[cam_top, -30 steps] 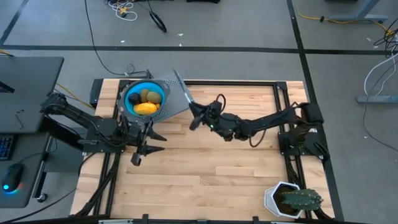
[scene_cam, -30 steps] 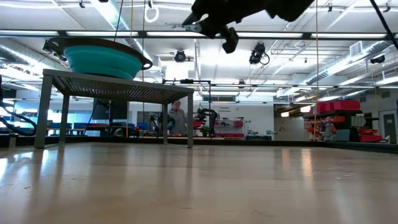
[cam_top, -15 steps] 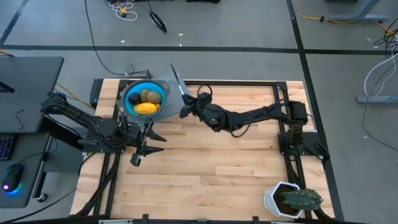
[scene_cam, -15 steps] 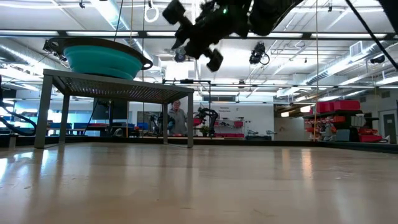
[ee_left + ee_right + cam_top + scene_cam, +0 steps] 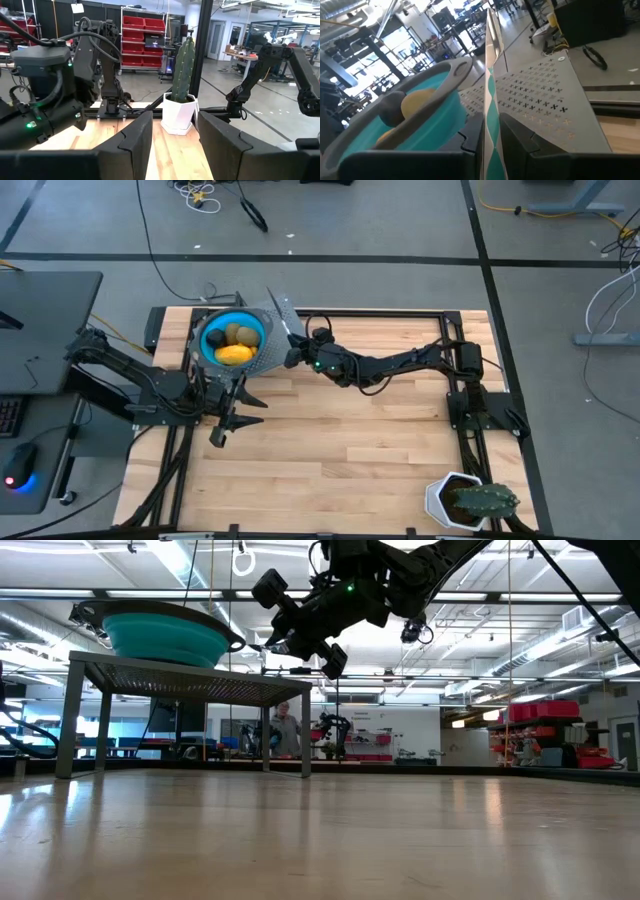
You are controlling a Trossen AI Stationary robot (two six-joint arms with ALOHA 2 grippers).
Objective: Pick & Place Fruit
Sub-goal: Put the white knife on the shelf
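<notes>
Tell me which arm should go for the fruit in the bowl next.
Right. Its gripper is at the raised stand's edge beside the teal bowl holding the fruit, shut on a thin stick. The left gripper hangs higher over the table.

Pale planked wood on the table (image 5: 340,440), smooth with a soft sheen. Smooth teal plastic for the bowl (image 5: 427,112); matt grey perforated metal on the stand (image 5: 545,107).

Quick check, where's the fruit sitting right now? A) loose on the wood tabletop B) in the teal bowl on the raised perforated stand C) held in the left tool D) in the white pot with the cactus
B: the high view shows the yellow piece and the olive-brown ovals inside the teal bowl, which the low view shows resting on the perforated stand above the tabletop.
</notes>
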